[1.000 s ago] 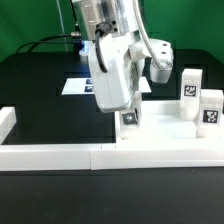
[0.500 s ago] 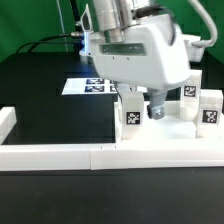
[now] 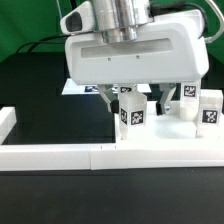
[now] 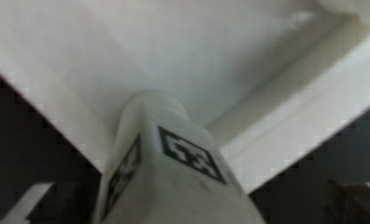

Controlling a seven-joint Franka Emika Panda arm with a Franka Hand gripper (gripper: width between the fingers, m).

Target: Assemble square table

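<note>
- Pincer hung with its jaws spread wide, clamped on nothing; an upright tagged leg stood between and just under its fingertips, apparently free of them.
- That leg rose from the near corner of the white tabletop, so I judged it seated in, or at least set upon, a corner hole. Whether it was screwed fully home I could not tell.
- Through the wrist view the same leg ran straight up toward the camera, its tag plain, with the raised rim of the tabletop beside it.
- Two more tagged legs stood upright toward the exterior view's right, on the tabletop. Whether they were fitted or only parked I could not say. A fourth leg was partly visible behind the near one.
- By my reckoning the job was midway or later: three legs upright at their corners, the fourth perhaps still to be placed and tightened.
- Acting as a shallow tray, the tabletop held at least three legs.
- On the dark surface, a low white border wall ran along the front, and the marker board lay behind, mostly hidden by the arm.
</note>
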